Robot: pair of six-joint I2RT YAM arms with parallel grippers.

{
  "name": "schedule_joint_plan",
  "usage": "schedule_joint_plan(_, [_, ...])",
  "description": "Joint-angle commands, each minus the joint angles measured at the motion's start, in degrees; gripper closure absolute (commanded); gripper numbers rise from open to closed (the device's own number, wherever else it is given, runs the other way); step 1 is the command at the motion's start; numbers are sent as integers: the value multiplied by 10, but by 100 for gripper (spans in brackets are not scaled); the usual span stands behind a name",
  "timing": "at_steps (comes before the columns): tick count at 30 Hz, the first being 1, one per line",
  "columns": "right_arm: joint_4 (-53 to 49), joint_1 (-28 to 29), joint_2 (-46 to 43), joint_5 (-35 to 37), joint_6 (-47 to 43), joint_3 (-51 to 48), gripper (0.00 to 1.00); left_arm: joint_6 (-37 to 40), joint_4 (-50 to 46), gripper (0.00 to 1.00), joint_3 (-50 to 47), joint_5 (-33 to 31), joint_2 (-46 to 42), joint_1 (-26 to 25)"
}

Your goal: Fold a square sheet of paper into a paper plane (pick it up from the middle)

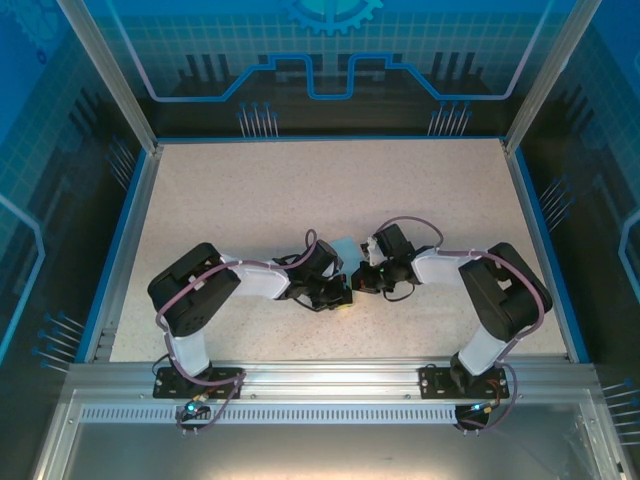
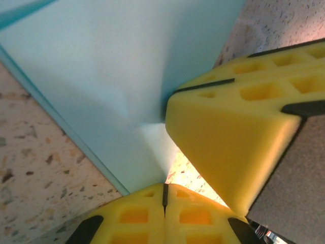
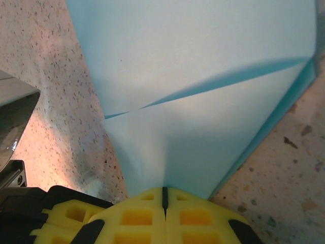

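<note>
The light-blue square sheet of paper (image 1: pixel 347 247) lies mid-table between the two grippers, with a flap folded over it along a diagonal edge (image 3: pixel 203 86). I cannot make out a paper plane shape. My left gripper (image 2: pixel 164 189) is shut, its yellow fingertips pinching the sheet's (image 2: pixel 111 76) near edge. My right gripper (image 3: pixel 164 195) is shut at the same end of the sheet (image 3: pixel 203 147). In the top view the left gripper (image 1: pixel 338 292) and right gripper (image 1: pixel 365 278) nearly touch. The right gripper's yellow fingers (image 2: pixel 228 127) loom close in the left wrist view.
The speckled beige table (image 1: pixel 250 200) stretches around the paper, bounded by a blue rim (image 1: pixel 330 139) and aluminium frame posts (image 1: pixel 110 75). Both arm bases sit on the front rail (image 1: pixel 320 385).
</note>
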Motion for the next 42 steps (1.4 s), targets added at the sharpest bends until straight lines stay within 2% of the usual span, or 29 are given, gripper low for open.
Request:
schedule_joint_plan(1, [-27, -28, 19, 12, -42, 17, 99, 0, -75, 100, -33, -4, 15, -10])
schedule_joint_plan(9, [-28, -79, 42, 16, -63, 43, 98, 4, -80, 100, -43, 0, 16, -13])
schedule_joint_plan(16, [-48, -105, 63, 49, -68, 82, 96, 6, -80, 100, -43, 0, 13, -14])
schedule_joint_plan(21, [-77, -115, 50, 85, -67, 120, 96, 8, -81, 100, -43, -2, 7, -14])
schedule_joint_plan(26, [-87, -112, 3, 81, -61, 126, 93, 14, -92, 99, -38, -5, -17, -14])
schedule_joint_plan(29, [-94, -104, -35, 79, -66, 114, 88, 17, -100, 95, -32, -8, -47, -14])
schedule_joint_plan(35, [-112, -86, -87, 64, -80, 82, 72, 33, -152, 76, -11, -52, -111, -8])
schedule_joint_plan(38, [-109, -84, -98, 38, -74, 60, 63, 28, -148, 66, -15, -77, -131, 6])
schedule_joint_plan(42, [-97, -83, -88, -2, -71, 46, 55, 22, -119, 61, -12, -88, -127, 24])
